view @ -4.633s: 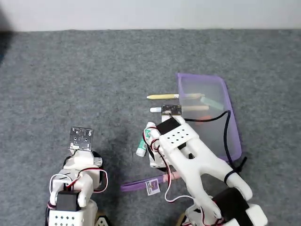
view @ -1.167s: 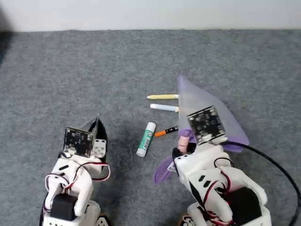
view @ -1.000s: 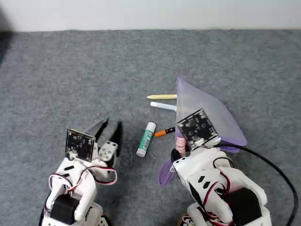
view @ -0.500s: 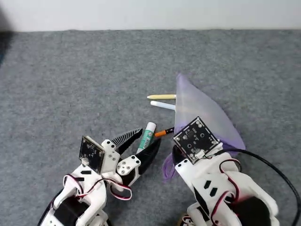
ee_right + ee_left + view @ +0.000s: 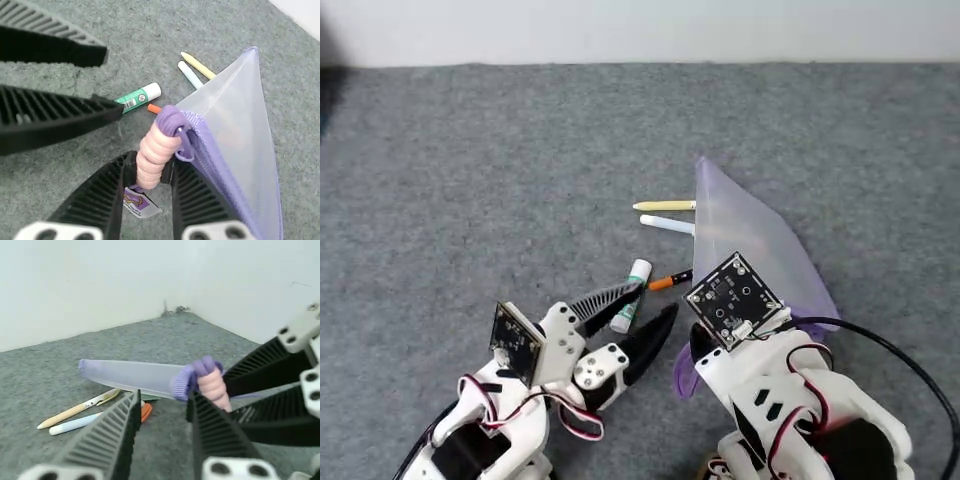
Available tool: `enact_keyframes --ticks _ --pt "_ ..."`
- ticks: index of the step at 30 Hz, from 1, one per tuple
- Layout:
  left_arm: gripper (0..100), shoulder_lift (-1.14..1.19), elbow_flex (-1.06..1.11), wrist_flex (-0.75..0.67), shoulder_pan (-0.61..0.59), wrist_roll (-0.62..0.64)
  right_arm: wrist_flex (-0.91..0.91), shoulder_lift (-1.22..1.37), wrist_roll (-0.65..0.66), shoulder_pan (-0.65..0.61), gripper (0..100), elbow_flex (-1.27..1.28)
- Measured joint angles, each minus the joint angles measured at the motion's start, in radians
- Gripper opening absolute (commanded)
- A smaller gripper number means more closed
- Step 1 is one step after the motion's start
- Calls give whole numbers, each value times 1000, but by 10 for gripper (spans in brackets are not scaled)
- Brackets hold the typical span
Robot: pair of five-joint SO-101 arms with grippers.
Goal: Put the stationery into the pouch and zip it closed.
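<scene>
My right gripper (image 5: 150, 170) is shut on the pink zipper pull (image 5: 155, 147), holding one end of the translucent purple pouch (image 5: 750, 235) up off the carpet. In the high view my right gripper (image 5: 696, 345) sits under its camera board. My left gripper (image 5: 658, 298) stands open just beside the pull, its fingers (image 5: 117, 432) both to one side of the pink pull (image 5: 214, 387). A green and white glue stick (image 5: 629, 295), an orange pen (image 5: 669, 281), a pale blue pen (image 5: 667, 224) and a yellow pen (image 5: 665, 206) lie on the carpet by the pouch's edge.
Grey carpet (image 5: 470, 180) covers the table up to a white wall at the back. A small paper tag (image 5: 136, 205) hangs under the pull. A black cable (image 5: 900, 350) trails from the right arm. Open carpet lies to the left and behind.
My right gripper has lifted the pouch's zipper end off the carpet. My left arm has swung right, opened its gripper and brought it up to the pull over the last few seconds.
</scene>
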Motion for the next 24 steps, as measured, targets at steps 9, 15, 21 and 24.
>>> enact_keyframes --ticks 9,15,21,24 --pt "115 0 0 0 60 2 55 0 0 -15 8 0" --pt "116 -8 37 0 75 6 55 0 0 -103 8 0" --pt "116 -5 95 0 77 8 55 0 0 -109 8 0" --pt "116 -2 109 0 77 8 55 0 0 -114 8 0"
